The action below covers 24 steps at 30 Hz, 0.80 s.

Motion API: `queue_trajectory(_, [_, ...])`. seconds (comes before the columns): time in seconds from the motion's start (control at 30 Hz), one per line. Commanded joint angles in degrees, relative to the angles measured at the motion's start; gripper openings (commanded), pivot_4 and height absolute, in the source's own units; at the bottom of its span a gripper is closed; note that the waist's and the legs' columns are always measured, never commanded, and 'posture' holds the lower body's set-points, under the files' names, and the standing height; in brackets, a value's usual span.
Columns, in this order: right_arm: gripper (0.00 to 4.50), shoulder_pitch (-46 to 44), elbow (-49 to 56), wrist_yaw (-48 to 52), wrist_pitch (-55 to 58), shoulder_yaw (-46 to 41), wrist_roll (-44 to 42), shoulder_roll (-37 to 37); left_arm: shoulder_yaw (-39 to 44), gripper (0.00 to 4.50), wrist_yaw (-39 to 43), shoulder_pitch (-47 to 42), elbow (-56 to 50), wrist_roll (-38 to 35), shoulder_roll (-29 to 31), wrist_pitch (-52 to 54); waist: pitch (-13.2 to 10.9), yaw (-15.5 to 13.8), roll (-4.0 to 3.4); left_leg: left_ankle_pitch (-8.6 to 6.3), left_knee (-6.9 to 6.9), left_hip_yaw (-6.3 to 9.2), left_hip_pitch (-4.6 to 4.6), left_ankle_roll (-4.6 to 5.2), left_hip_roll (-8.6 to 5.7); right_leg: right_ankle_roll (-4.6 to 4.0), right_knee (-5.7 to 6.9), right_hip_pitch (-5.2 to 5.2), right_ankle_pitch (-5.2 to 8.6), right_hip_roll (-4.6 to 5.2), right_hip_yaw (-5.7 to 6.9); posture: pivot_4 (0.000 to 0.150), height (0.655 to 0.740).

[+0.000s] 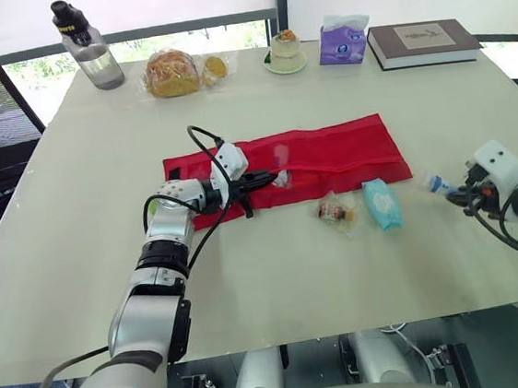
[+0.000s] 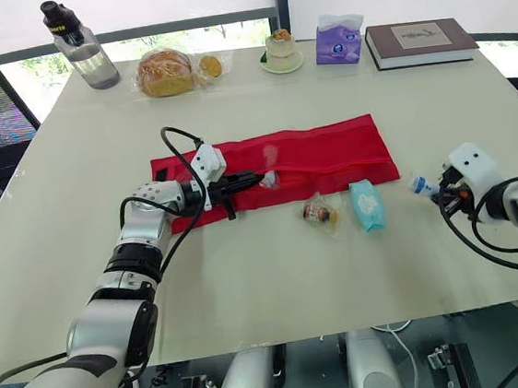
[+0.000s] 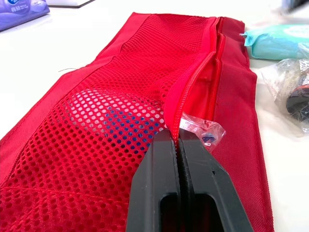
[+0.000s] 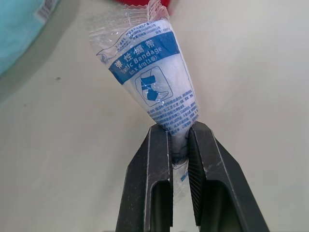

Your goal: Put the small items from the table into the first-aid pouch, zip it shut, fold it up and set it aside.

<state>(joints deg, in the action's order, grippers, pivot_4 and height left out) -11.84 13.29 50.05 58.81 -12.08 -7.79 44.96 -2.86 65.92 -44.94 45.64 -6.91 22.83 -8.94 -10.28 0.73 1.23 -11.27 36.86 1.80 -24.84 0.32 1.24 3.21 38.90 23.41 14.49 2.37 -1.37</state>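
Left eye view, notes from the arms.

Table (image 1: 276,266): pale top, work area mid-table.

Pouch (image 1: 338,149): red, laid out flat and unfolded across the middle, long side running left to right. The mesh pocket faces up and its zip gapes open along the near side. Something blue and white shows through the mesh, so I judge at least one item is already inside.

Teal packet (image 1: 381,202): flat on the table just near of the pouch's right end, untouched.

Bandage packet (image 4: 154,82): clear wrap with a blue label. It sits at the right side of the table, right of the teal packet and apart from the pouch. My right gripper (image 4: 178,130) is clenched on its tail end.

Wrapped item (image 1: 336,211): clear wrapper with something brown in it, just left of the teal packet, loose on the table.

Small clear packet (image 3: 203,133): lies at the zip opening, half on the red fabric, touching or nearly touching my left tips.

Left gripper (image 3: 176,137): over the pouch's left half, fingers pressed together with no gap. I cannot tell if they pinch the zip edge or nothing.

Step in hand, as I read it: loading, mid-way. Zipping and folding not yet begun.

Next move calls for bringing the bandage left and far to the open zip, low and end-first. The left gripper needs to lift the mesh lip so the mouth stays wide.
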Motion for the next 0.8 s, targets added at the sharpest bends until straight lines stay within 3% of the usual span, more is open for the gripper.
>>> queue_trajectory(0.03, [0.97, 2.71, 1.53, -2.28, 0.50, -5.03, -2.24, -0.04, 0.48, 0.00, -0.04, -1.27, -0.34, -0.40, 0.19, -0.84, 0.00, -0.06, 0.00, 0.00, 0.01, -0.01, 0.00, 0.00, 0.00, 0.00, -0.01, -0.01, 0.00, 0.00, 0.00, 0.150, 0.7332])
queue_trajectory(0.13, [2.37, 5.53, 1.05, -2.00, -2.82, -5.65, -3.08, 1.55, 0.45, 0.00, 0.04, -1.01, -0.31, -0.32, 0.29, -0.94, 0.00, -0.09, 0.00, 0.00, 0.04, -0.02, 0.00, 0.00, -0.02, 0.01, -0.03, -0.03, 0.00, 0.02, -0.01, 0.150, 0.7332])
queue_trajectory(0.23, [3.68, 10.11, -0.77, 3.41, -15.12, -7.28, -4.60, 3.32, 0.49, 0.00, -0.01, -1.00, -0.43, -0.42, 0.19, -0.82, 0.00, -0.10, 0.00, 0.00, 0.04, -0.01, 0.02, 0.00, -0.02, 0.02, -0.02, -0.04, 0.00, 0.01, -0.01, 0.150, 0.7332])
queue_trajectory(0.4, [3.68, 11.39, -6.36, 5.02, -24.61, -8.51, -6.47, 3.31, 0.57, 0.00, -0.02, -1.38, -0.17, -0.42, 0.24, -0.99, 0.00, 0.10, 0.01, 0.00, 0.04, -0.04, 0.05, 0.00, -0.02, 0.04, -0.02, -0.05, 0.01, 0.01, -0.02, 0.150, 0.7332])
queue_trajectory(0.8, [3.68, 7.39, -5.03, -5.43, -24.44, -9.64, -12.58, -5.52, 0.60, 0.00, -0.03, -0.79, -0.87, -0.41, 0.60, -1.05, 0.01, 0.03, -0.01, 0.00, 0.03, -0.02, 0.04, 0.00, 0.00, 0.02, -0.01, -0.05, 0.00, -0.01, -0.01, 0.150, 0.7332])
